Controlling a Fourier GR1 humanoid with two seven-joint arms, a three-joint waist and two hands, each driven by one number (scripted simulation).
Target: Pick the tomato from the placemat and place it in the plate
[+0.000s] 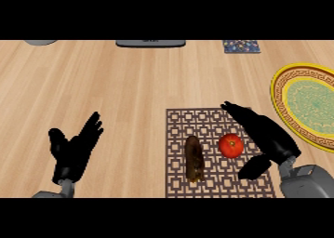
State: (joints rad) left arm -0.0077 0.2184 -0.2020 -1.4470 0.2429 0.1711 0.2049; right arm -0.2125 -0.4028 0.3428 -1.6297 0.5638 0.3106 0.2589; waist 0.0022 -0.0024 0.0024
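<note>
A red tomato point(231, 145) lies on the right part of a brown patterned placemat point(217, 121). My right hand point(269, 137) is just right of the tomato, fingers straight and pointing up-left, thumb low beside it; the hand is open and I cannot tell whether it touches the tomato. A yellow plate point(293, 93) with a green centre sits at the right edge, partly cut off. My left hand point(73, 151) rests open at the lower left, fingers up, away from the mat.
A dark brown elongated vegetable point(194, 159) lies on the mat left of the tomato. Along the far edge sit a grey object point(42, 42), a dark flat item point(150, 43) and a small patterned tile point(241, 46). Wooden counter point(128, 83) all round.
</note>
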